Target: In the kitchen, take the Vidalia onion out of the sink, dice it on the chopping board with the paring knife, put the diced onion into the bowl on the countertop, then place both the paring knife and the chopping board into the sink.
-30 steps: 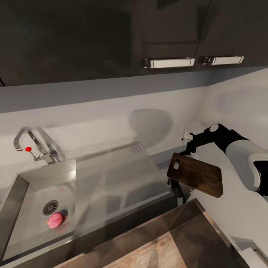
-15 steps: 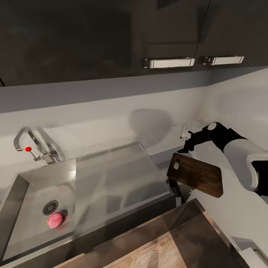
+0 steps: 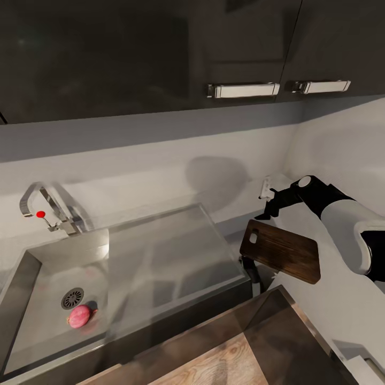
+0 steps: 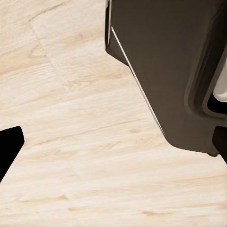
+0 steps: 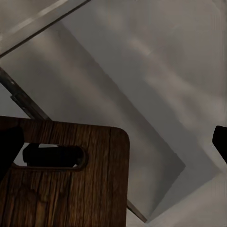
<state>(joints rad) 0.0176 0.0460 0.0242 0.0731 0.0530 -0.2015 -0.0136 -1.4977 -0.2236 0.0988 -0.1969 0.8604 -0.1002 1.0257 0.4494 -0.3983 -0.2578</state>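
Note:
The pinkish-red Vidalia onion (image 3: 80, 316) lies in the steel sink (image 3: 48, 278), beside the round drain. To the right, the dark wooden chopping board (image 3: 280, 250) rests on the grey countertop (image 3: 342, 299), its handle-slot corner reaching toward the sink's drainboard (image 3: 176, 251). My right gripper (image 3: 266, 206) hovers open just behind the board's far corner, touching nothing. The right wrist view looks down past the open right gripper (image 5: 113, 142) at the chopping board (image 5: 71, 189) and its slot. My left gripper (image 4: 113, 146) is open over the pale wooden floor. I cannot make out the paring knife or the bowl.
A chrome faucet (image 3: 45, 206) with a red knob stands behind the basin. Dark wall cabinets with bar handles (image 3: 243, 90) hang overhead, and the wall closes the corner at right. A pale shape (image 3: 358, 361) at the bottom right is too cut off to identify.
My right gripper lifted slightly and drew back toward the wall, away from the board's far edge. The onion and the board stayed in place.

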